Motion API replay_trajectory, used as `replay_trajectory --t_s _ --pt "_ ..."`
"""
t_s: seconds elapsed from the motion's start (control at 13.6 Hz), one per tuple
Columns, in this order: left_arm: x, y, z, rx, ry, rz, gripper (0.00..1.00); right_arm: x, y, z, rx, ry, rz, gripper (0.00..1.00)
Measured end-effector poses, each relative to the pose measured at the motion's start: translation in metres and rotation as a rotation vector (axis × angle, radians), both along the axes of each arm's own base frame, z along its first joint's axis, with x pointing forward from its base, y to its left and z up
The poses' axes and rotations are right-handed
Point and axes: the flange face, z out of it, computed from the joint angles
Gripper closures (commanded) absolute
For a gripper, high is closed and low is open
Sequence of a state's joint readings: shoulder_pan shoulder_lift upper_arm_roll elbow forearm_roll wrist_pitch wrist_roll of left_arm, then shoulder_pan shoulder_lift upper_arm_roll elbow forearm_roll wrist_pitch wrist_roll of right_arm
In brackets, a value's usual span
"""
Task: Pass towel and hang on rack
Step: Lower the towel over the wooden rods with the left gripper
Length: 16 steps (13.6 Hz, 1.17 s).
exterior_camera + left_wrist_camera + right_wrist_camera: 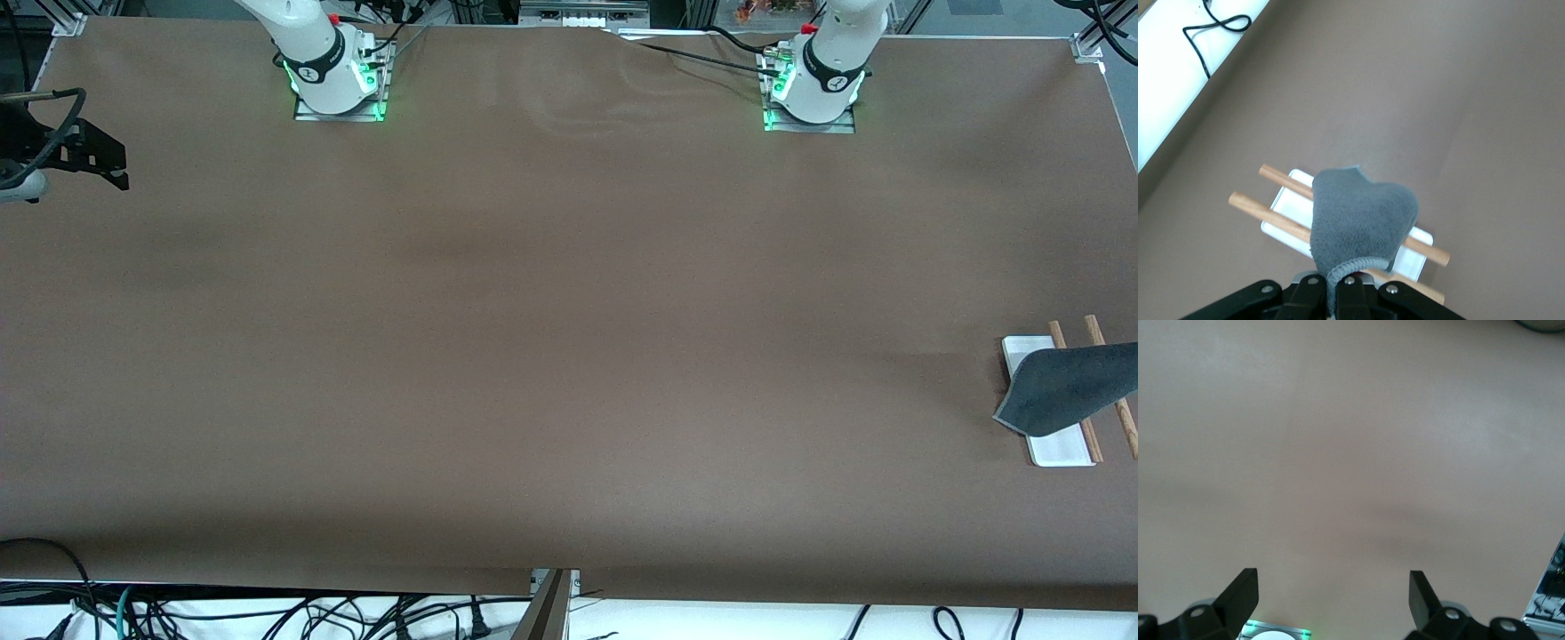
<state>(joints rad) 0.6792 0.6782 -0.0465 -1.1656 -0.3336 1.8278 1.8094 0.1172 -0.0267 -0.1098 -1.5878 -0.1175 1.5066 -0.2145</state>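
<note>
1. Setting: robotics laboratory.
2. Evidence: two arm bases (336,76) bolted to a brown-covered surface (533,311), green status lights lit.
3. Loose cables (267,613) trail below the surface edge; aluminium framing (67,22) at the corners.

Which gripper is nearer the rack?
Left. The left gripper is above the rack, shut on the towel draped over it. The right gripper waits, open, at the table's right-arm end.
</note>
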Motion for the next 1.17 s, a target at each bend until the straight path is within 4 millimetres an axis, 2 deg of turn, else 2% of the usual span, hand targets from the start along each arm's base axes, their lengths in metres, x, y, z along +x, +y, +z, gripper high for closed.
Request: replay_trajectory --t_s 0.29,0.59,0.81,0.88,0.95,1.03,1.17 --pt "-0.011 0.024 -0.01 0.034 -0.031 -0.019 1.0 0.0 0.011 -0.001 -0.003 -0.005 -0.029 0.0" --pt "-0.024 0.058 -0.028 0.092 -0.08 -0.035 1.0 0.003 0.0 -0.008 0.007 0.007 -0.06 0.0" --pt "-0.034 0.075 -0.05 0.103 -0.084 -0.039 1.0 0.002 -0.01 -0.014 0.026 0.036 -0.085 0.0" --pt "-0.036 0.079 -0.059 0.097 -0.078 -0.036 0.91 0.0 -0.01 -0.015 0.027 0.05 -0.089 0.0" --pt "-0.038 0.081 -0.067 0.091 -0.071 -0.035 0.4 -0.001 -0.01 -0.015 0.028 0.054 -0.089 0.0" --pt "-0.038 0.082 -0.074 0.089 -0.069 -0.034 0.0 -0.001 -0.009 -0.014 0.028 0.054 -0.088 0.0" --pt "-0.037 0.084 -0.085 0.092 -0.07 -0.027 0.0 -0.001 -0.007 -0.014 0.028 0.053 -0.084 0.0"
